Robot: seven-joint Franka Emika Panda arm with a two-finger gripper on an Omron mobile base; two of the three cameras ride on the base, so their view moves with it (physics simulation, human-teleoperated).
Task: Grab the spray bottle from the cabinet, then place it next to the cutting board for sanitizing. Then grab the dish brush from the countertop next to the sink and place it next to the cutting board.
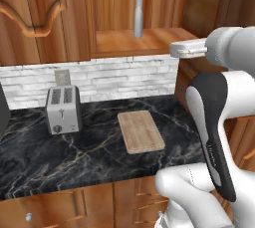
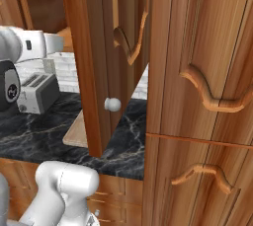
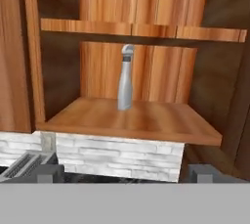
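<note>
The spray bottle (image 3: 125, 78), slim and pale grey, stands upright at the back of the cabinet shelf (image 3: 132, 120); it also shows high up in the left base view (image 1: 138, 10). My gripper (image 3: 126, 174) faces it from in front of the shelf's edge, well short of it, with its two dark fingertips (image 3: 49, 173) wide apart and nothing between them. It is open. My white hand (image 1: 188, 49) hovers to the right of the shelf front. The light-wood cutting board (image 1: 140, 131) lies flat on the black countertop (image 1: 60, 157) below. The dish brush is out of view.
A silver toaster (image 1: 63, 108) stands left of the board against the white brick backsplash (image 1: 109, 80). An open cabinet door (image 2: 96, 62) with a white knob (image 2: 112, 104) juts out on the right side. A tall wooden cupboard (image 2: 202, 96) stands at the far right.
</note>
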